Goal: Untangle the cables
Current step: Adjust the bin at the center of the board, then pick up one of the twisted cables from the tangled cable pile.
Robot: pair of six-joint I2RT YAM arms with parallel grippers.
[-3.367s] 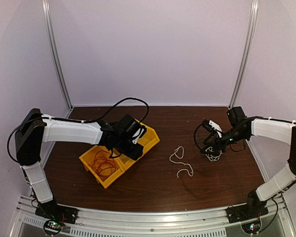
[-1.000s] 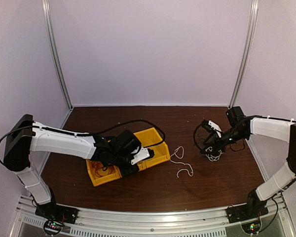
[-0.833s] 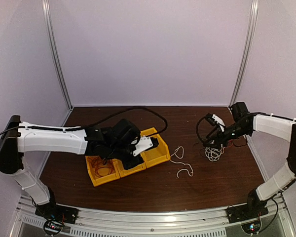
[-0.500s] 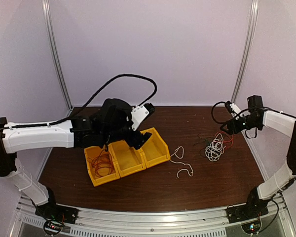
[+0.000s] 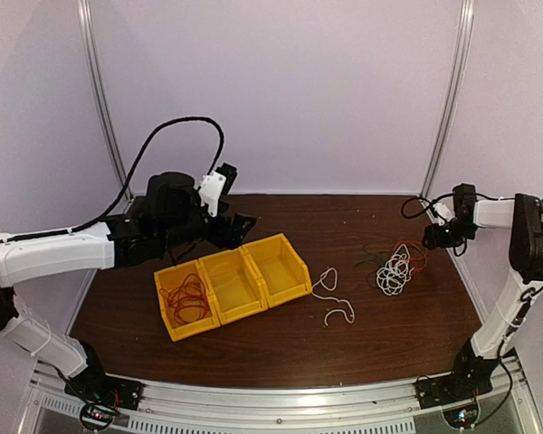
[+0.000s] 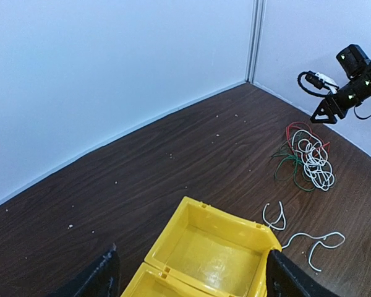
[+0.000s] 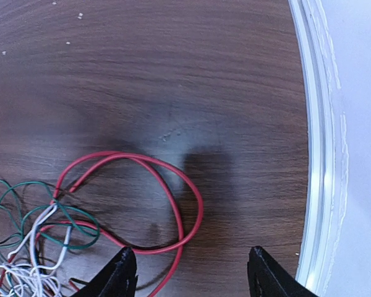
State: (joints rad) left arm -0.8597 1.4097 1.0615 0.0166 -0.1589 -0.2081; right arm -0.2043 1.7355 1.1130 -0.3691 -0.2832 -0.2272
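Note:
The tangled cables (image 5: 395, 268) lie in a heap on the right of the table: red, white, green and black strands. The right wrist view shows a red loop (image 7: 173, 204), green strands (image 7: 25, 213) and white coils (image 7: 18, 275). My right gripper (image 5: 434, 237) hovers to the right of the heap, open (image 7: 191, 275), holding nothing. A loose white cable (image 5: 331, 295) lies mid-table. A red cable (image 5: 188, 303) is coiled in the left bin. My left gripper (image 5: 233, 226) is raised behind the bins, open (image 6: 195, 278) and holding nothing.
Three joined yellow bins (image 5: 270, 246) stand left of centre; the middle and right ones hold nothing (image 6: 201, 213). The metal frame edge (image 7: 318, 142) runs close on the right gripper's right. Back wall and corner post (image 6: 256, 40) bound the table.
My left arm rose up and back from the bins and its jaws opened. My right arm drew back to the right, and the tangle now lies on the table.

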